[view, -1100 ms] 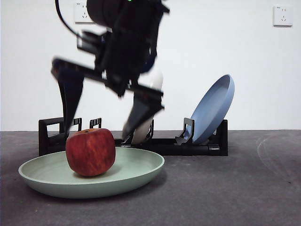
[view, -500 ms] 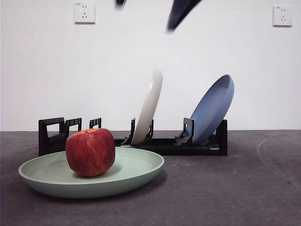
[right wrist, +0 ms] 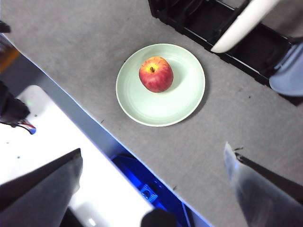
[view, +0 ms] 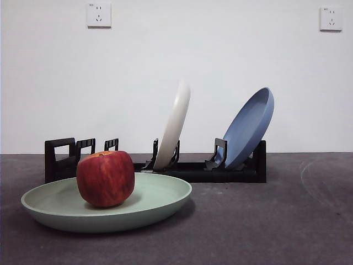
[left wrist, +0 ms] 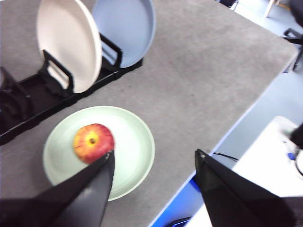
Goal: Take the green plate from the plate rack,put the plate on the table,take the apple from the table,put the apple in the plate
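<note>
On the grey surface (view: 265, 221) lies the green plate (view: 160, 201), flat; apple (view: 105, 178) upright inside, stem up; rack (view: 220, 168) behind; left hand (left wrist: 154, 163) and right hand (right wrist: 154, 161) wide, empty, high above.

Red apple (view: 105, 178) sits upright in green plate (view: 160, 200) on table (view: 265, 221).

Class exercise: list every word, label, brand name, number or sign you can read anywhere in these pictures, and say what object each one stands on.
No readable text in any view.
Wall sockets and: a tiny mark at the top corner of each, too small to read.
Green plate, apple, cream-white plate, blue plate, plate rack: no label or print visible.
Table: only scuff marks.
</note>
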